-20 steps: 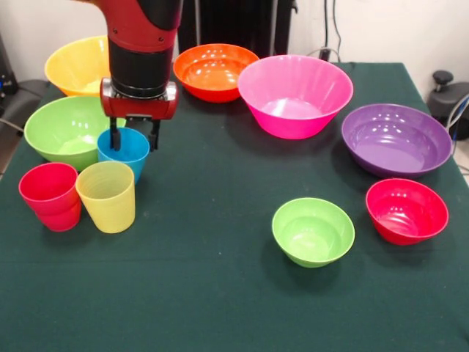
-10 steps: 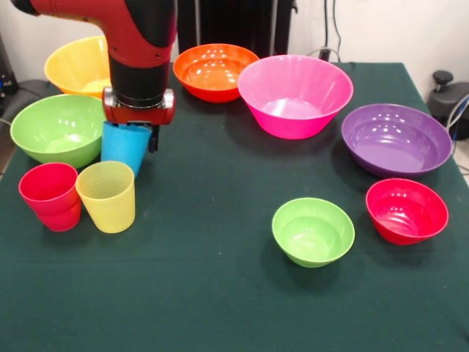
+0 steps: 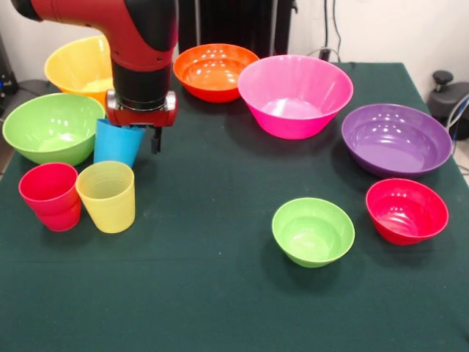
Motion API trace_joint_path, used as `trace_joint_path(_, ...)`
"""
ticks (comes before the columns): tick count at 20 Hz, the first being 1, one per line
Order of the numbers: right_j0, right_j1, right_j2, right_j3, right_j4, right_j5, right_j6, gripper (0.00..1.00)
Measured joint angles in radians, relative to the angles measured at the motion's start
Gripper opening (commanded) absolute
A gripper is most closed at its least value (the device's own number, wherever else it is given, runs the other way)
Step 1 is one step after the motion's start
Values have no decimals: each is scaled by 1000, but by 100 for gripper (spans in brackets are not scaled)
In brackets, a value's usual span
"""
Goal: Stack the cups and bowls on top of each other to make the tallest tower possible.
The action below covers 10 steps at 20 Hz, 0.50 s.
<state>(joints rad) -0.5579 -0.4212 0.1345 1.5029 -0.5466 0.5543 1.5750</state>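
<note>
Table: dark green cloth (image 3: 205,293), pale wall behind.
Blue cup (image 3: 117,144): smooth, tapered, tilted, beside the large green bowl (image 3: 51,129), above the red cup (image 3: 50,196) and yellow cup (image 3: 107,196).
Arm: red-and-black, reaching down from above.
Gripper (image 3: 135,132): open at the blue cup's rim.

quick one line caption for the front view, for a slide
Sawyer gripper open at the tilted blue cup beside the large green bowl, with red cup and yellow cup waiting.
</note>
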Motion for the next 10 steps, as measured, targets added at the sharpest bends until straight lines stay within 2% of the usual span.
trace_joint_path(10, 1, 2, 21, 0, 12, 27, 0, 100)
